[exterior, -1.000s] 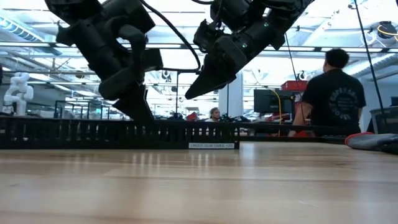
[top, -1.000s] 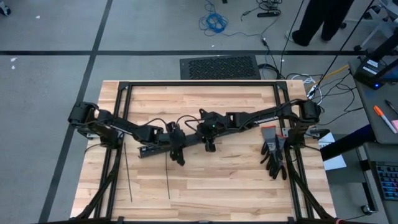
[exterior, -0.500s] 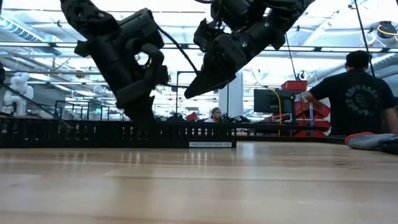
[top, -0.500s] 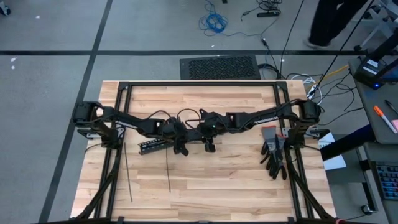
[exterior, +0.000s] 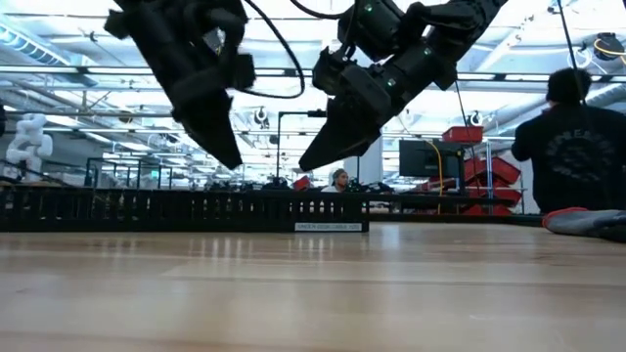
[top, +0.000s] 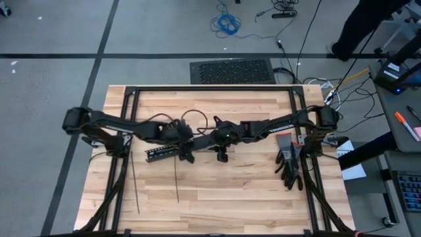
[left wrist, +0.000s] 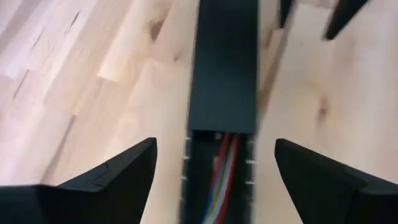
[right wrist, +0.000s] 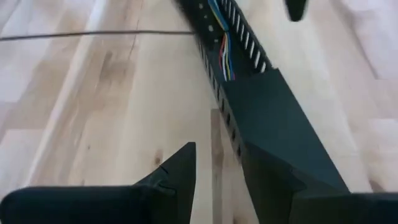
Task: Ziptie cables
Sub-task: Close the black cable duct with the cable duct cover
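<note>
a robotics lab or engineering workshop, open-plan and industrial. the butcher-block table (top: 217,197) stands in a black metal frame (top: 204,88) on a grey concrete floor marked with dark tape lines (top: 164,55). loose cables, one a blue coil (top: 227,24), lie on the floor. the low view looks across to strip-lit ceiling trusses (exterior: 88,73), a monitor (exterior: 419,156), red bins (exterior: 494,176), a white robot arm (exterior: 27,137) and a person (exterior: 577,147) at a bench.

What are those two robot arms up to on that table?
Both hover over a long black slotted duct lying on the wooden table. Coloured cables lie inside it, partly under a flat black cover. The left gripper is open above the duct, holding nothing. The right gripper is part open above the duct. Two zipties lie untouched nearby.
</note>
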`<state>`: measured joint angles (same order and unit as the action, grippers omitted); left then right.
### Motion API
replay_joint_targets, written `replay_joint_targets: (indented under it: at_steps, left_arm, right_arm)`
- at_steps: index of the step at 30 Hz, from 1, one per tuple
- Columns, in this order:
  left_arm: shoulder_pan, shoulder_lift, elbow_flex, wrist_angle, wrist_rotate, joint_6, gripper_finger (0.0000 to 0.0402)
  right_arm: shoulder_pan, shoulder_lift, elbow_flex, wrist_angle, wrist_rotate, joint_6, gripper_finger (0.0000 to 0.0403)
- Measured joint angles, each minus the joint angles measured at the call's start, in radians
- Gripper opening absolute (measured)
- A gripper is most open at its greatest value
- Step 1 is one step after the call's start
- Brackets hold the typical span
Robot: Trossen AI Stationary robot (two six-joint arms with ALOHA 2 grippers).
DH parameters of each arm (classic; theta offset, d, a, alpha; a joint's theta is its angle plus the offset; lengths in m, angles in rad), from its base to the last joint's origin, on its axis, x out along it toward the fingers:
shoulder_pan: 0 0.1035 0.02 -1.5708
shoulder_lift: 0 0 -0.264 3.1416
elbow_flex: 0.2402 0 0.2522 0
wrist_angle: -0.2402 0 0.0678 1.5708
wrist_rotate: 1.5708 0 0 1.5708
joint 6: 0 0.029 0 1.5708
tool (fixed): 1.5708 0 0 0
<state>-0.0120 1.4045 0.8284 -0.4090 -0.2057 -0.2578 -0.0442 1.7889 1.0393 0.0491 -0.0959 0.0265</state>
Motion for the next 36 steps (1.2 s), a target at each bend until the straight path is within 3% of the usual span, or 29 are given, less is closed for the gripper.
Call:
replay_joint_targets:
  at_steps: [4,11,16,25,36]
  left_arm:
    - [-0.067,-0.079,0.0,-0.036,-0.042,-0.08,0.0322]
    - [-0.247,-0.177,0.0,-0.067,-0.243,-0.176,0.0322]
    - [-0.329,-0.185,0.0,-0.07,-0.364,-0.18,0.0322]
    - [-0.343,-0.153,-0.002,-0.003,-0.62,-0.09,0.0322]
    - [-0.274,-0.148,-0.024,0.068,-0.642,0.116,0.0322]
  right_arm:
    - [0.032,0.0,0.0,-0.001,0.015,0.018,0.0121]
    - [0.093,0.0,0.0,-0.063,0.227,0.034,0.0121]
    - [0.128,0.0,0.0,-0.085,0.308,0.069,0.0121]
    - [0.15,0.0,0.0,0.063,0.309,0.036,0.0121]
    - [0.092,-0.001,0.001,0.358,0.306,-0.219,0.0121]
